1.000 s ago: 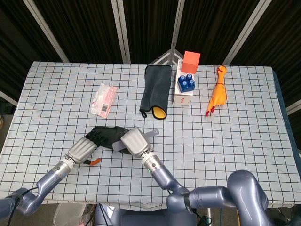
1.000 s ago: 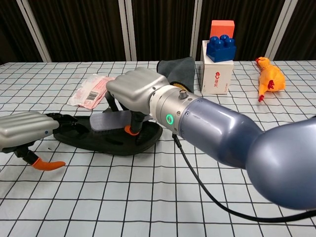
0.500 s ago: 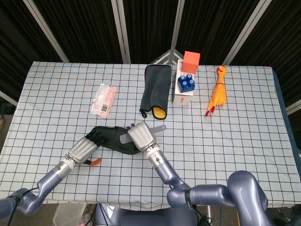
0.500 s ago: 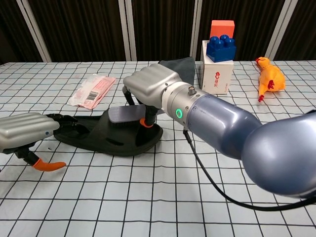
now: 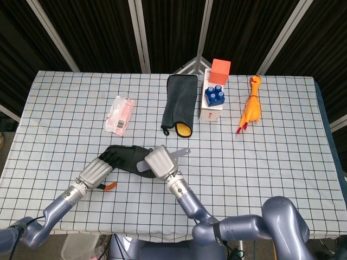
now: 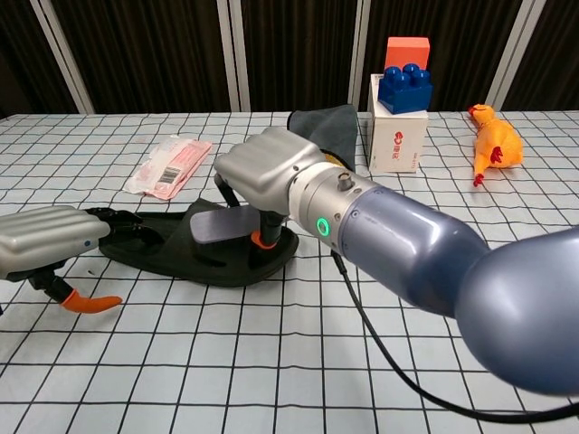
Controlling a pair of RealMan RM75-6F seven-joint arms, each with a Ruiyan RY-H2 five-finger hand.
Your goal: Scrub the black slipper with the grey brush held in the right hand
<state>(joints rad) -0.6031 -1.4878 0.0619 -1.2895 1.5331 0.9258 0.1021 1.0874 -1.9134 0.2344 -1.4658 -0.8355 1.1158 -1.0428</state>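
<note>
The black slipper (image 5: 126, 157) (image 6: 181, 255) lies flat on the checked cloth at the front left. My right hand (image 5: 160, 161) (image 6: 269, 168) hovers over its right half and grips the grey brush (image 6: 224, 224) (image 5: 182, 151), whose head sits just above the slipper's upper. My left hand (image 5: 96, 172) (image 6: 47, 238) holds the slipper's left end, its dark fingers (image 6: 122, 222) reaching over the edge. An orange thumb tip (image 6: 88, 302) rests on the cloth beside it.
A pink packet (image 5: 120, 114) lies behind the slipper. Further back are a dark grey cloth (image 5: 181, 103), a white box with blue and orange blocks (image 5: 214, 95), and a yellow rubber chicken (image 5: 251, 110). The table's front edge (image 5: 135, 234) runs well in front of my hands.
My right hand swept the brush rightward along the slipper, then came back left a little. The left hand and the slipper have stayed put.
</note>
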